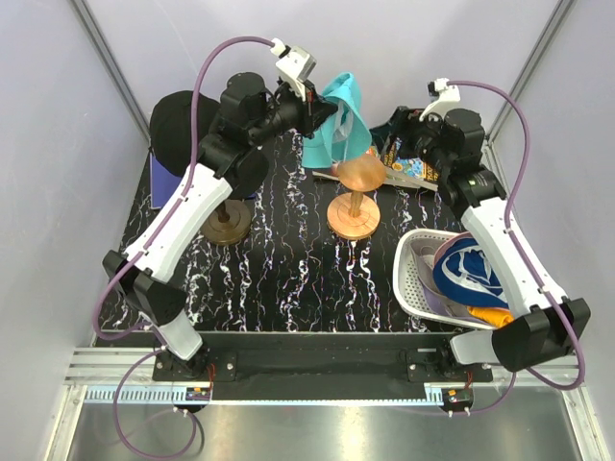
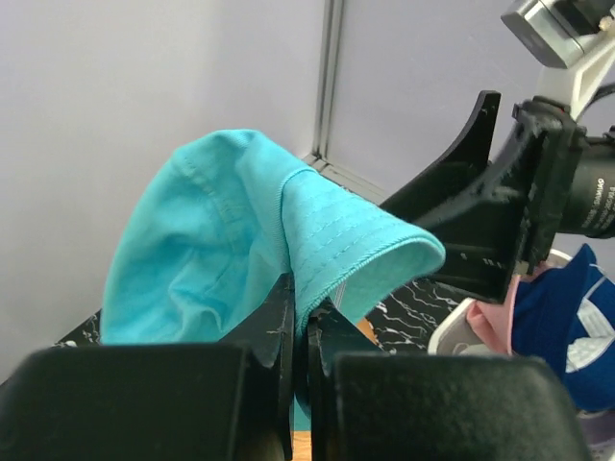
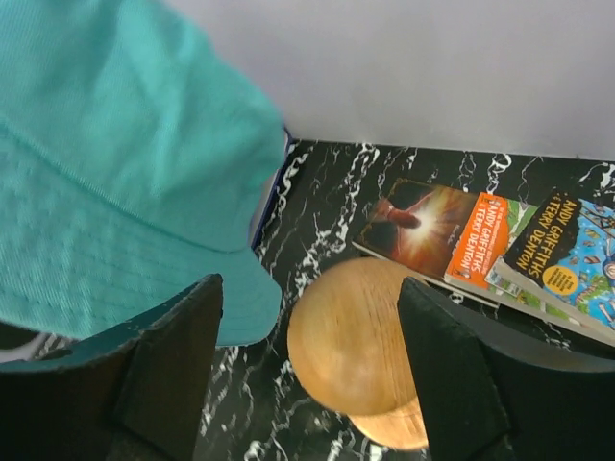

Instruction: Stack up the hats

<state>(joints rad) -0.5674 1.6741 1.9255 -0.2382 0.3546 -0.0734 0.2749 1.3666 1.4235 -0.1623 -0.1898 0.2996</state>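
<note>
- Left gripper (image 2: 300, 309) was clenched on the brim of the teal hat (image 2: 240, 240), fabric pinched between its closed fingers.
- That hat hung in the air at the back of the table (image 1: 288, 279), just above and behind the round wooden top of the middle stand (image 1: 357, 173), with its crown bunched and sagging to one side.
- Right gripper (image 3: 309, 288) was released, jaws wide apart, over the stand top (image 3: 351, 346) and just beside the lower edge of the teal hat (image 3: 115, 192); neither finger (image 3: 173, 365) closed on anything.
- From above, the two grippers faced each other across the hat, the left (image 1: 322, 110) on one side and the right (image 1: 389, 134) on the other.
- A black cap (image 1: 178, 125) sat at the far left, near a second stand (image 1: 228, 223); the left arm hid the join, so whether it rested on that stand could not be told.
- A white basket (image 1: 408, 259) lay at the near right with a blue-and-white hat (image 1: 471, 274) in it and an orange hat (image 1: 492, 317) at its near edge.
- Books (image 3: 461, 240) lay flat on the table behind the middle stand.
</note>
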